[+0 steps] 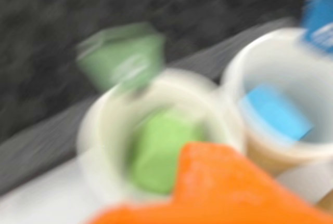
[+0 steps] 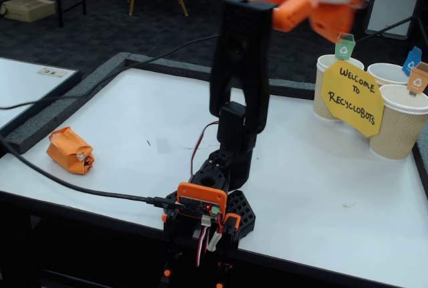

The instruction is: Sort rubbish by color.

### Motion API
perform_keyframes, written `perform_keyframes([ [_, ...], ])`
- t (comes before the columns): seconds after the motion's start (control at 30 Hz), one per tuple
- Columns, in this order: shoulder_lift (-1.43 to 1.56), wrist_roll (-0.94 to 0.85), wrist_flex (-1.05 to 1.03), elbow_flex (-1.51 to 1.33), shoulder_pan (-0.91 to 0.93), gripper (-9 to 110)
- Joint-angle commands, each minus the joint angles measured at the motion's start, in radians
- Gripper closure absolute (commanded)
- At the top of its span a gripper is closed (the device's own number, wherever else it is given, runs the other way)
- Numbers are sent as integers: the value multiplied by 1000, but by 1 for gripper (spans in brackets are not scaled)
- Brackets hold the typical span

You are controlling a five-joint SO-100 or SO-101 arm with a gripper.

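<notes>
Orange bundle [image 2: 69,150] lies on table [image 2: 134,134]; green bundle [image 1: 158,148] in cup [image 1: 99,130].

In the fixed view, three paper cups [image 2: 394,124] cluster at the counter's [image 2: 134,127] two o'clock edge, a sign [image 2: 352,97] leaning before them. A taped bundle [image 2: 69,150] lies at nine o'clock. The arm's base [image 2: 207,211] stands at six o'clock.

In the wrist view, two cups sit side by side, each holding a bundle: one in the left cup [image 1: 158,148], one in the right cup [image 1: 276,112].

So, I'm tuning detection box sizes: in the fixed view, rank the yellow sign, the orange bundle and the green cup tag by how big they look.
1. Yellow sign, largest.
2. Orange bundle, though it lies nearer the camera, so its true size against the sign is unsure.
3. Green tag, smallest.
</notes>
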State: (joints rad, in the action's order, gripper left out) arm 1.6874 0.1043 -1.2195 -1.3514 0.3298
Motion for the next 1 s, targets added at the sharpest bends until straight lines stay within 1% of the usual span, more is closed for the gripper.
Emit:
perform_keyframes([
  [0.0,439,-12,-97,-89,-163,101],
  [0.1,575,-14,-161,-195,-262,101],
  [0.27,695,-14,-314,-301,-442,101],
  [0.47,738,-6,-477,-383,-732,101],
  [0.67,758,-11,-528,-453,-951,101],
  [0.77,792,-14,-526,-462,-992,101],
  [0.97,904,-15,-517,-472,-992,101],
])
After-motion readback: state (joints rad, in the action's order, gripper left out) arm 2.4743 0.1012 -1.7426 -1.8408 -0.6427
